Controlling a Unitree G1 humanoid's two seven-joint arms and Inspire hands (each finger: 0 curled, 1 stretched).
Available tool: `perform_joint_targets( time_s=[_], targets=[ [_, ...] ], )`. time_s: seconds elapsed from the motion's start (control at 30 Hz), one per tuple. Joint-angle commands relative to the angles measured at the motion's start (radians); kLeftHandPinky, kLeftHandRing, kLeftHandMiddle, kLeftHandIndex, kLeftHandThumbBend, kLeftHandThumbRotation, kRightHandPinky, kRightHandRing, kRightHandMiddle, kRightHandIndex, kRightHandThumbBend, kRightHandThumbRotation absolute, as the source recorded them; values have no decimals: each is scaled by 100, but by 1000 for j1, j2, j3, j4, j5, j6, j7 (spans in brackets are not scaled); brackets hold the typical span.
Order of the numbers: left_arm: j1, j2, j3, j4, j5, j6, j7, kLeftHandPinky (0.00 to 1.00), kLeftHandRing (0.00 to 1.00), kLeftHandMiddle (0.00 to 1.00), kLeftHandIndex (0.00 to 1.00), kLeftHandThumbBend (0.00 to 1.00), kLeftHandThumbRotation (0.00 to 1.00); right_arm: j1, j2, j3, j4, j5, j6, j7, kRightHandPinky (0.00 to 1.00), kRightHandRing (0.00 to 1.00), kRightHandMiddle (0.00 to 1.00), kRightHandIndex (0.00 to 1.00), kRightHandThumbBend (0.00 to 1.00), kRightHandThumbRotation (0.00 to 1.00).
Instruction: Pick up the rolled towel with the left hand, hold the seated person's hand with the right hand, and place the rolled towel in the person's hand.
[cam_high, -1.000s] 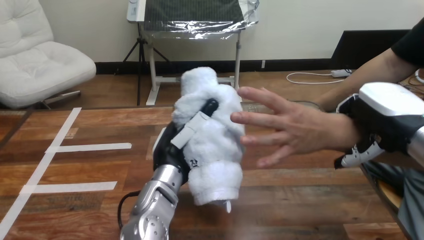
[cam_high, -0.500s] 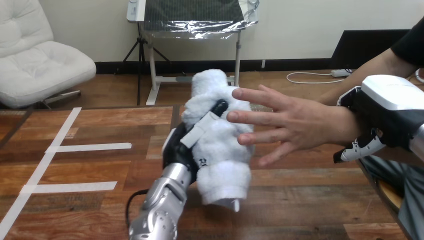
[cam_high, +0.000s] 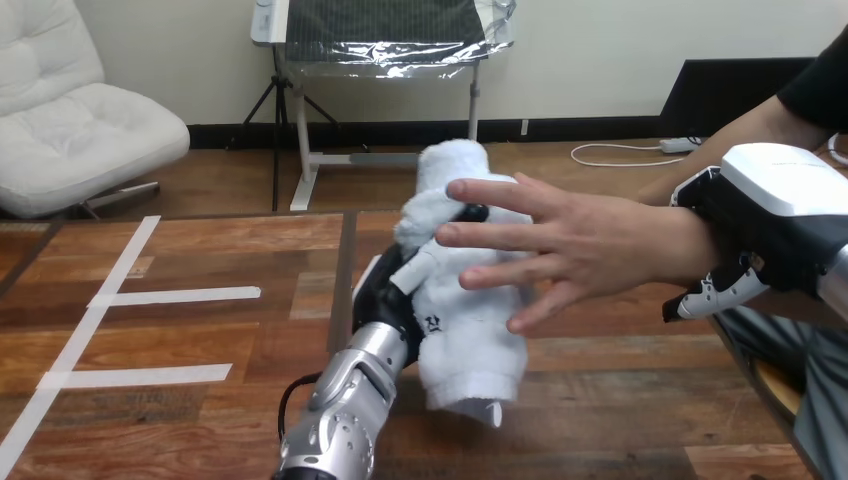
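Left hand, fingers curled round the rolled towel: likely soft, light, compressible; keep your grasp mid-roll, with the person's hand at 3 o'clock.

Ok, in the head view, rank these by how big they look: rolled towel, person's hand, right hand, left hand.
1. rolled towel and person's hand: about alike, not ranked
2. right hand
3. left hand, largely hidden by the towel
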Motion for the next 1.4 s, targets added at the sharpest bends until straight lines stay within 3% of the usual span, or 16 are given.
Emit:
perform_joint_targets(
  time_s=[0.0,0.5,1.03,1.37],
  targets=[
    [-188,-152,20,51,-9,-70,-13,27,35,42,49,61,0,-24,26,-20,-82,17,-7,-9,39,44,49,48,86,0],
    [-260,-245,29,151,-41,-108,-21,25,33,39,46,69,0,-12,35,-19,-102,14,23,-8,40,44,50,48,85,0],
    [-269,-328,24,125,-86,-101,-44,24,32,39,44,76,0,2,41,-28,-94,29,8,-21,39,44,50,48,86,0],
    [-273,-349,17,111,-103,-87,-41,24,31,38,43,78,0,2,47,-30,-89,32,13,-20,36,42,48,48,85,0]
  ],
)
